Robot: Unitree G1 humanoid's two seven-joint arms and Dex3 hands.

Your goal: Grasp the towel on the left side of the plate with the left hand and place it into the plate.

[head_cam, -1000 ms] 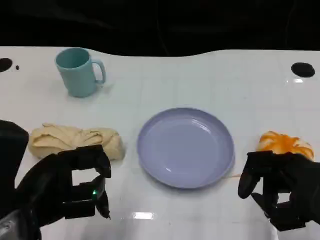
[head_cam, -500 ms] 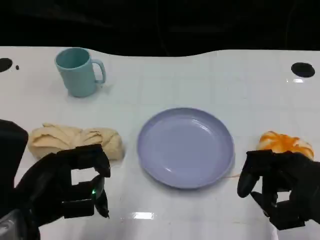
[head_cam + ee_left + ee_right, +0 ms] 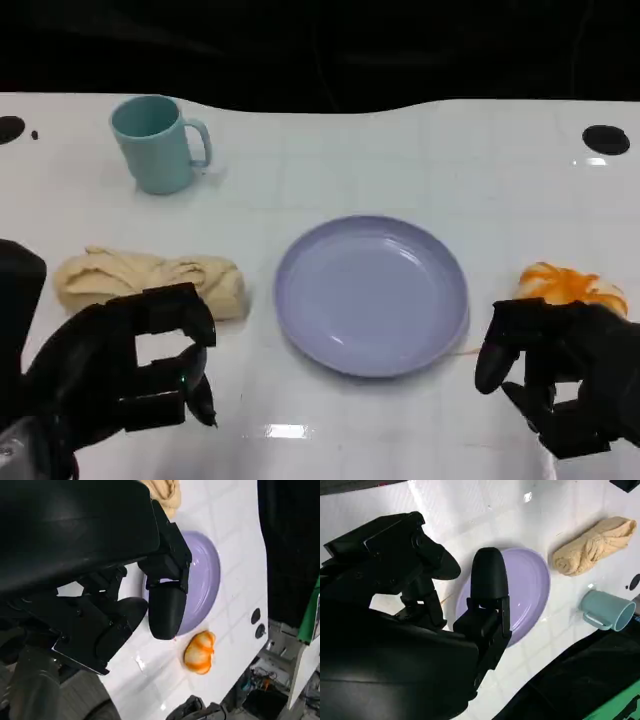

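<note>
Two hands low over the white counter (image 3: 400, 150), neither holding anything: left hand (image 3: 120, 370) sits just in front of the towel (image 3: 150, 280), fingers (image 3: 185, 310) nearly shut and curled, not touching it; right hand (image 3: 560, 375) is at the plate's right, fingers nearly closed, empty. Towel lies bunched left of the lilac plate (image 3: 372, 295), near it but apart. Teal mug (image 3: 155, 143) is behind the plate to the left; an orange object (image 3: 570, 285) sits right of the plate.

The left hand (image 3: 125, 375) has barely moved and its fingers (image 3: 170, 310) are still nearly closed, beside the towel (image 3: 150, 281), holding nothing.
</note>
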